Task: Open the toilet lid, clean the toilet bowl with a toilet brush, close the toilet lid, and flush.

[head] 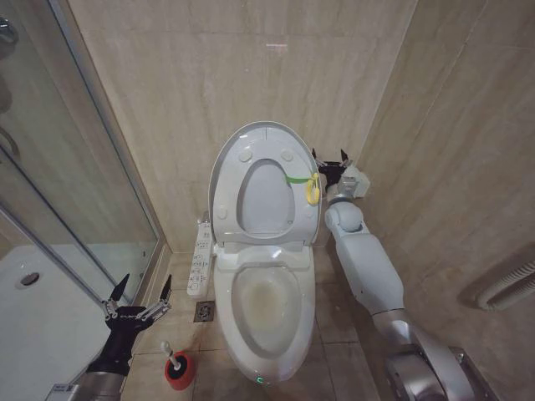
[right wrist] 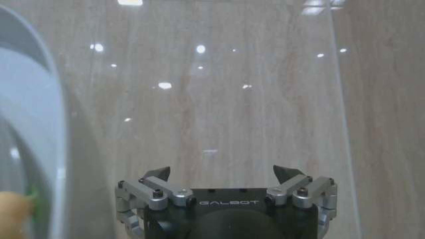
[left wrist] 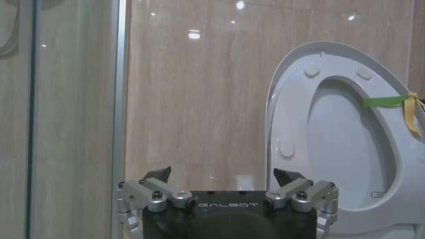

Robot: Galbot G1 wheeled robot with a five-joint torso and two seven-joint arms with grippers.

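A white smart toilet stands in a beige-tiled corner with its toilet lid (head: 255,142) raised upright against the far wall, the ring-shaped seat (head: 266,200) lifted with it and a yellow-green tag (head: 306,184) hanging at the lid's right edge. Below, the toilet bowl (head: 266,311) lies uncovered, faint brownish staining visible inside the basin.

The right gripper (head: 329,159) is held up on an extended arm just beside the lid's right edge, near the tag, its fingers spread apart and grasping nothing; whether a fingertip touches the lid cannot be told. In the right wrist view the same gripper (right wrist: 222,173) faces the tiled wall with its fingers released, the curved rim of the lid (right wrist: 37,134) at the side.

The left gripper (head: 140,292) hovers low at the near left, beside the glass shower door (head: 79,192), fingers likewise open and empty. The left wrist view shows it (left wrist: 222,174) pointed toward the wall, with the raised lid (left wrist: 292,129) to one side.

The toilet brush (head: 170,354) stands in its red holder cup (head: 178,371) on the floor, near left of the bowl and just right of the left gripper's arm. A control panel (head: 201,257) juts from the toilet's left side, near a floor drain (head: 206,311).
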